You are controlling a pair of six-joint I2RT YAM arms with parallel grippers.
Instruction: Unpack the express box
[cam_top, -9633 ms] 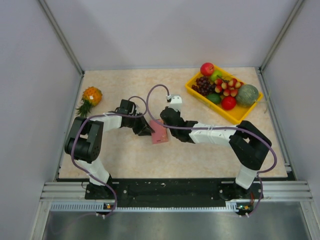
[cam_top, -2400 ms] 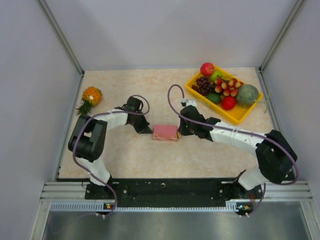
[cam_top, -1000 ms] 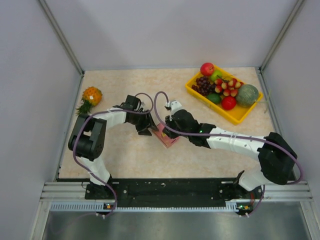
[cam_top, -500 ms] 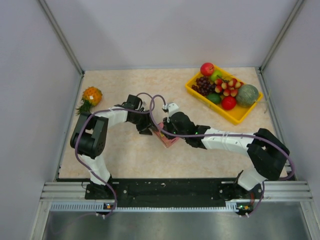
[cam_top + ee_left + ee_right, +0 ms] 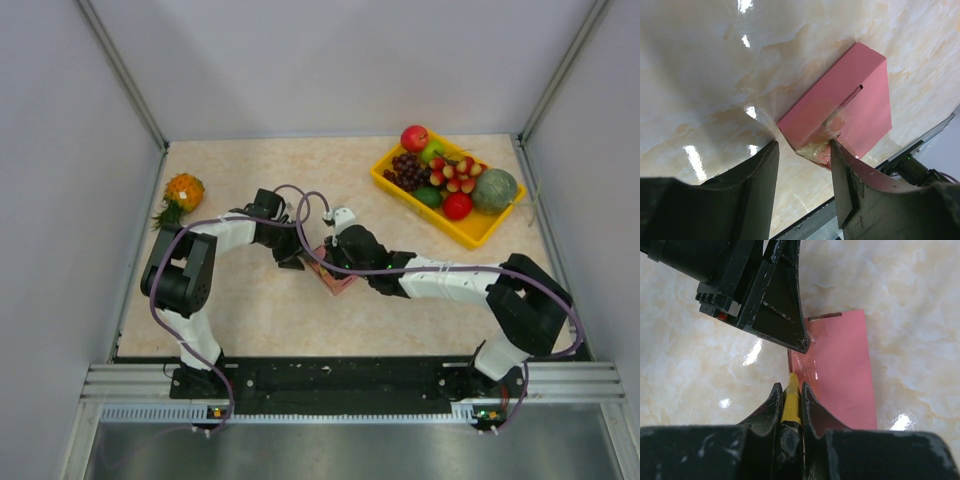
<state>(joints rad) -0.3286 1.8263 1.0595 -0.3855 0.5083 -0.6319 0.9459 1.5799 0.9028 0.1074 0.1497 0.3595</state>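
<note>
At the middle of the pale marbled table (image 5: 300, 325), the small flat pink cardboard express box (image 5: 840, 107) lies between both arms. The left gripper (image 5: 802, 146) straddles its taped end with jaws part-spread, probably to steady it; whether they press it I cannot tell. The right gripper (image 5: 790, 390) pinches a slim yellow utility knife (image 5: 790, 405), tip at that taped edge, likely to slit it

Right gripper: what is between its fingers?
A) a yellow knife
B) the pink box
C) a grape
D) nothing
A: the right wrist view shows the right gripper shut on a slim yellow knife, whose tip is at the taped edge of the box.
</note>
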